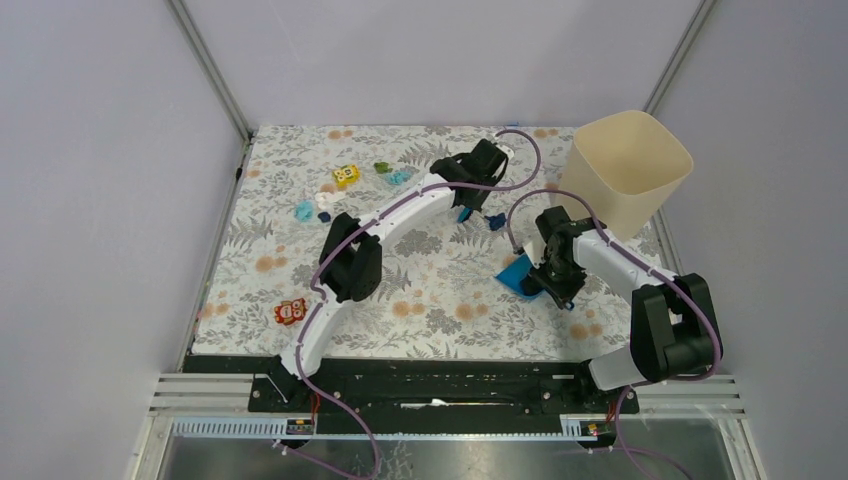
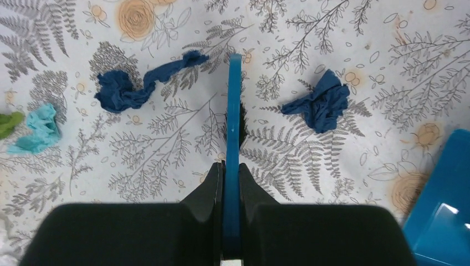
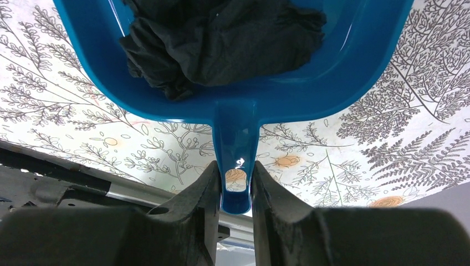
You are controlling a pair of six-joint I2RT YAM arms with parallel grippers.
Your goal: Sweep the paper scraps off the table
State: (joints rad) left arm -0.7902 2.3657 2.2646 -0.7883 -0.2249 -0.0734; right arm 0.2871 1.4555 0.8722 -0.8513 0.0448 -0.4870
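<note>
Left gripper [image 2: 231, 173] pinches brush [image 2: 233, 100] by its thin blue handle. Bristles sit low over table [image 2: 166, 149], between two navy paper scraps [image 2: 320, 104], likely to drag them toward dustpan [image 3: 343, 66]. Right gripper [image 3: 236, 178] clamps dustpan handle, holding pan close by as catcher. Black wad [image 3: 221, 39] lies inside. Light-blue scrap [image 2: 39, 130] lies farther off.

Bright, soft, even light; shadows on the table [image 1: 285, 245] are faint. Small white glints sit on the dustpan [image 3: 360, 61], toward 6 o'clock from centre. Wrist views blur at 6 o'clock; the overhead view is slightly soft.
</note>
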